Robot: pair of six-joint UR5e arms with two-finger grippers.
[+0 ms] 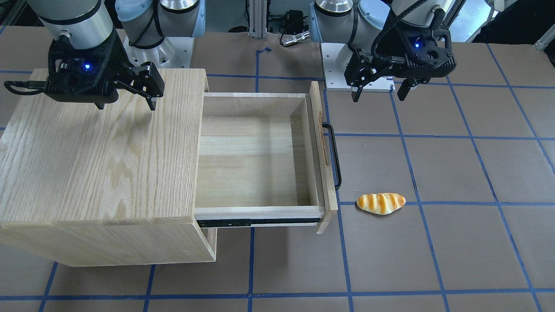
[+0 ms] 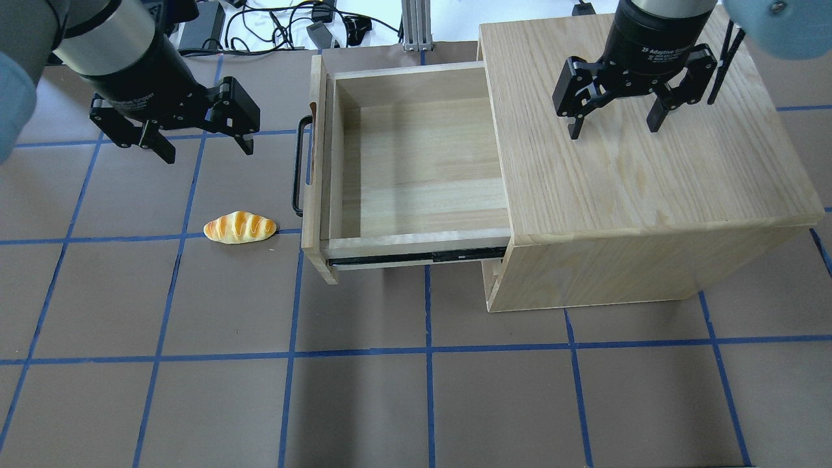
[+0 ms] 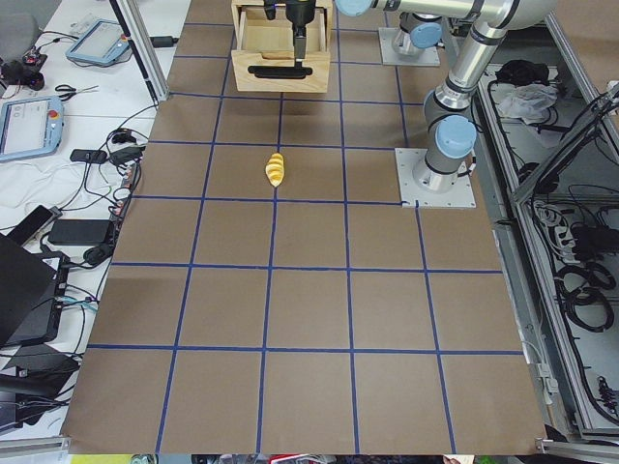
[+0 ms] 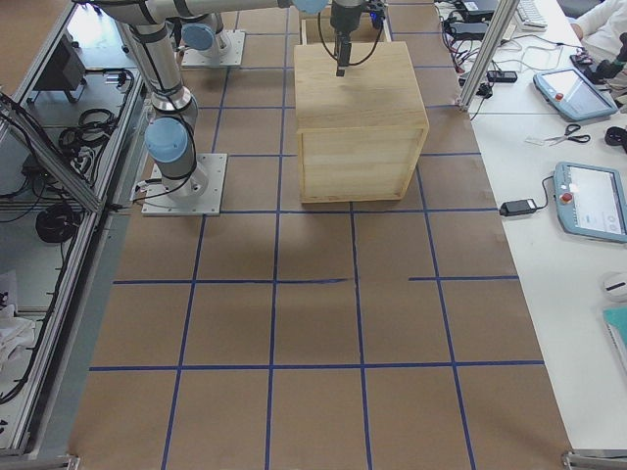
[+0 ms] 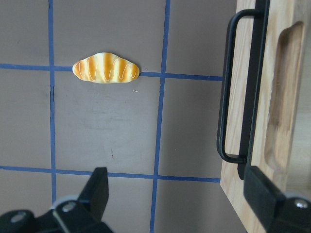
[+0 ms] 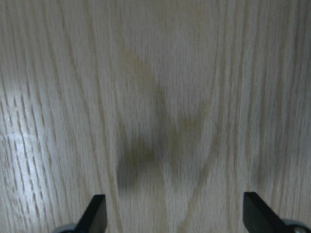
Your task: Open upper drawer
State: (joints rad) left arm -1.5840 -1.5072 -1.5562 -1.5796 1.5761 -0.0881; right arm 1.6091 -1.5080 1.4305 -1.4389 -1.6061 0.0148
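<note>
L pincer (image 2: 208,151): fingers wide apart, nothing in it. It hangs over the table. A bread roll (image 2: 240,228) lies on the table near it, not touching.

Just beside the L pincer, on the side toward the R pincer, is the long black bar handle (image 2: 298,166). Pincer and bar are apart.

The upper drawer (image 2: 422,188) sits between the 2 pincers. It stands far out of the big wooden cabinet (image 2: 650,175), so the pale tray shows. I think the job looks about done.

How it will handle, I'd guess:
- Wood is stiff, won't bend or squash.
- It rides on a black rail (image 2: 416,258), so it should slide straight and easy, no lifting.
- Prob. light w/ nothing seen in the tray.
- The bar is thin, hard metal, maybe a bit slippery.

Best place to hold: the middle of the bar, 1 finger each side, closed snug. A grab near 1 end could twist the drawer and make it stick. Pull straight away from the cabinet.

R pincer (image 2: 613,129): fingers apart too, holding nothing. It hangs over the cabinet top, which is right under it. Its shadow shows on the wood. Can't tell any touch.
</note>
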